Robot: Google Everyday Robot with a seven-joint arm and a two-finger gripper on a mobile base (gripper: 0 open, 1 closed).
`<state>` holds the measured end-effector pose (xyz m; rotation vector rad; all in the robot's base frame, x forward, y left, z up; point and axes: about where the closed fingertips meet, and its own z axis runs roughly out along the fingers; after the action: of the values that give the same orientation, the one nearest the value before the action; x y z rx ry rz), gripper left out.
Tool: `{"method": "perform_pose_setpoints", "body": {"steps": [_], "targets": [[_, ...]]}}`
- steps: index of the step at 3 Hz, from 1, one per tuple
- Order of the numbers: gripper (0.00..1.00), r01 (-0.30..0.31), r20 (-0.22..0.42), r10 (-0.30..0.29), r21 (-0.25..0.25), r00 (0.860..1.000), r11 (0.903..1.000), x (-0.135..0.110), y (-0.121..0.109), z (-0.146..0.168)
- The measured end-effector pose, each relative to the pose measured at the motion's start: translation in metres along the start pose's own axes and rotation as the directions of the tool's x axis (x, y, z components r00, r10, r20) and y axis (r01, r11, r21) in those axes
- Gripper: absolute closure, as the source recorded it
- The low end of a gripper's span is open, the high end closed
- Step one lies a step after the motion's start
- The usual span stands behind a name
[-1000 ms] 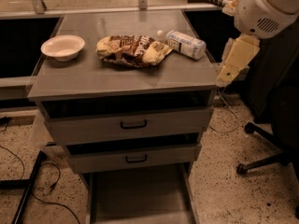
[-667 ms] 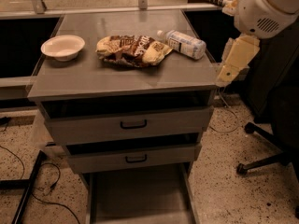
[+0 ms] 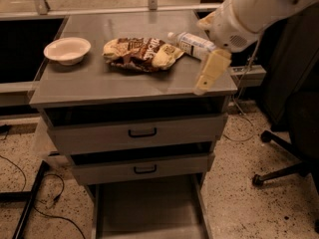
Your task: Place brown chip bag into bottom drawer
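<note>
The brown chip bag (image 3: 142, 54) lies flat on the grey counter top (image 3: 114, 81), near its middle, with pale yellow ends and a dark brown centre. The bottom drawer (image 3: 149, 208) is pulled out at the foot of the cabinet, and its flat grey floor is bare. My gripper (image 3: 209, 71) hangs from the white arm at the upper right. It is over the counter's front right corner, to the right of the bag and apart from it. It holds nothing that I can see.
A clear plastic bottle (image 3: 195, 44) lies right of the bag, close under my arm. A white bowl (image 3: 67, 50) sits at the counter's left. Two closed drawer fronts (image 3: 142, 132) with black handles are above the open drawer. An office chair base (image 3: 284, 158) stands to the right, and cables (image 3: 30, 193) lie to the left.
My arm and gripper have moved left, from beside the counter's right edge to over its front right corner. The bag, bottle and bowl have not moved.
</note>
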<state>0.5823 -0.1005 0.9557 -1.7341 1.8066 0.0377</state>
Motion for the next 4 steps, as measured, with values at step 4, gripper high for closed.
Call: {"method": "perform_pose_setpoints", "body": {"steps": [4], "targets": [[0.00, 0.015, 0.179, -0.005, -0.057, 0.984, 0.9982, -0.030, -0.039, 0.080]]}}
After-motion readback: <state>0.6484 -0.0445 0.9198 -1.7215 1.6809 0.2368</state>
